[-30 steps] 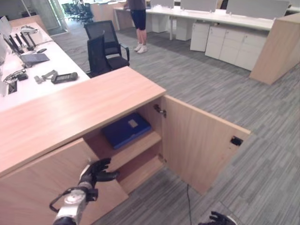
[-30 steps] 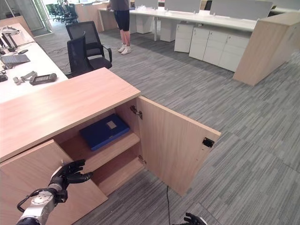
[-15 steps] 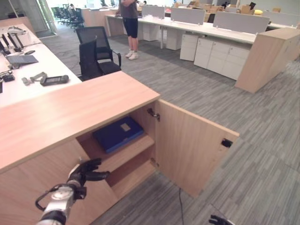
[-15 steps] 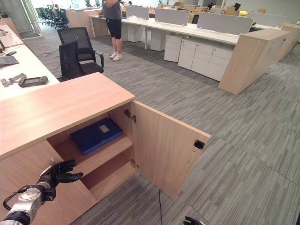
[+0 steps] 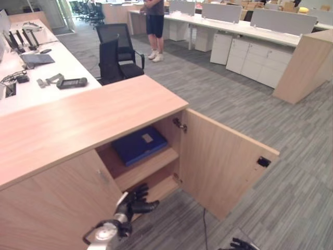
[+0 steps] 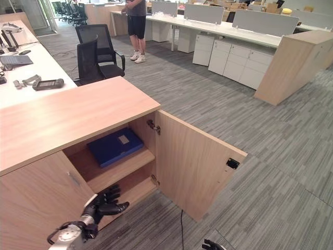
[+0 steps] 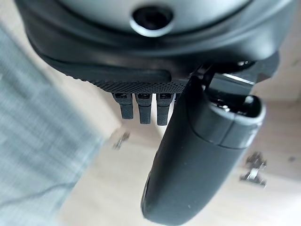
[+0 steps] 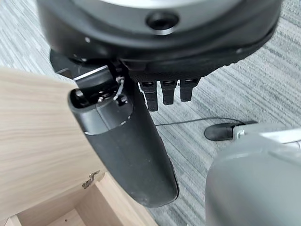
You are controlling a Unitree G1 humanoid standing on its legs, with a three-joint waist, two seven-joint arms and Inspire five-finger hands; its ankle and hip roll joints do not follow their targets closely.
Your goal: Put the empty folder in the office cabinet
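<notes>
A blue folder (image 5: 139, 145) lies flat on the upper shelf of the wooden office cabinet (image 5: 88, 117). The cabinet's right door (image 5: 223, 161) stands swung open; its left door (image 5: 57, 203) looks closed. My left hand (image 5: 134, 200) hangs open and empty in front of the lower shelf (image 5: 156, 188), below the folder and apart from it. In the left wrist view, the left hand's thumb (image 7: 197, 155) sticks out over pale wood. My right hand (image 5: 237, 244) sits low over the carpet, open and empty, with its thumb (image 8: 127, 146) beside the open door's edge (image 8: 37, 141).
A person (image 5: 154, 26) stands at the back near two black office chairs (image 5: 117, 52). A white desk (image 5: 36, 78) with devices runs behind the cabinet. White drawer units (image 5: 255, 60) and a wooden partition (image 5: 307, 62) stand at the far right, across grey carpet (image 5: 250, 114).
My left hand has moved right, from the face of the left door to in front of the lower shelf. The view has shifted. The folder has stayed on its shelf.
</notes>
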